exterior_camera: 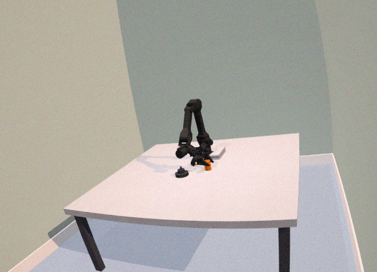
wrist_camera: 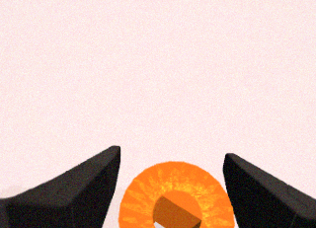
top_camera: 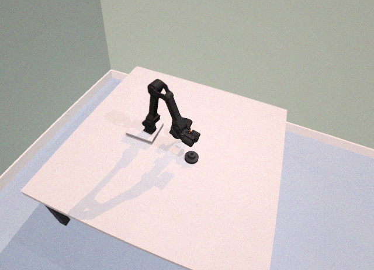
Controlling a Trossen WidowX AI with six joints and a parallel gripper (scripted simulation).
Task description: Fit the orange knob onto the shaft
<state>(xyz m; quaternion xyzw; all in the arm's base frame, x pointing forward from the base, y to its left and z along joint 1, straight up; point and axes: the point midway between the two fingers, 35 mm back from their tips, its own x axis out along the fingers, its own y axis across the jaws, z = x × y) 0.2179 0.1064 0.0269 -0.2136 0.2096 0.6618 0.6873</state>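
The orange knob (top_camera: 190, 130) (exterior_camera: 208, 166) (wrist_camera: 175, 180) stands upright on the table, mostly hidden by the arm in the top view. In the wrist view I look onto its ribbed top. A darker flat face runs slantwise inside its hole, cut off by the lower frame edge. My gripper (exterior_camera: 209, 163) (wrist_camera: 172, 157) is open, its fingers on either side of the knob, with a gap at the left finger. The round dark pedestal (top_camera: 191, 161) (exterior_camera: 181, 175) stands apart from the knob, its shaft (top_camera: 191, 154) (exterior_camera: 181, 168) bare and upright. The shaft's flat side cannot be made out.
The arm's pale base plate (top_camera: 140, 137) (exterior_camera: 220, 152) lies behind the gripper on the table (top_camera: 229, 182) (exterior_camera: 243, 193). The pedestal is the nearest obstacle to the gripper. The arm's shadow falls across the table.
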